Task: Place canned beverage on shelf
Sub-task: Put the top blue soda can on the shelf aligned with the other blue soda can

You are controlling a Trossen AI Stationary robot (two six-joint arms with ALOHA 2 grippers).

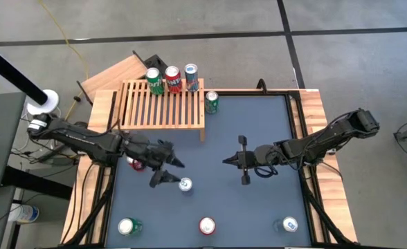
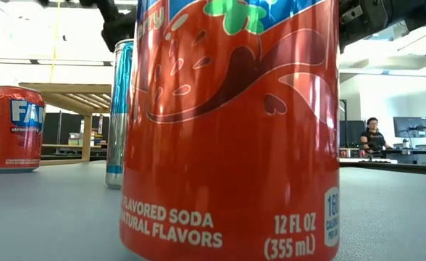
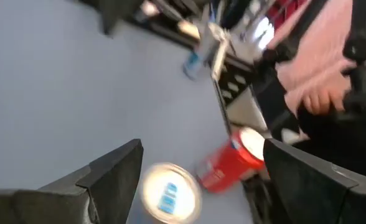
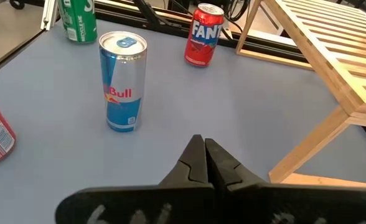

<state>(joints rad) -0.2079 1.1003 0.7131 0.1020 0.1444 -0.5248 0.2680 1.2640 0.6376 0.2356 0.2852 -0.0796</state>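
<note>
So our left pincer (image 1: 172, 171) is spread wide, holding nothing, hovering just beside the slim blue can (image 1: 185, 185), which stands upright on the counter (image 1: 259, 131), long axis vertical. The can sits just in front of the fingers, so we'd say the left arm takes it. The shelf (image 1: 163, 107) is behind it, three cans up already. Right pincer (image 1: 235, 160) waits mid-counter, clamped shut and empty.
</note>
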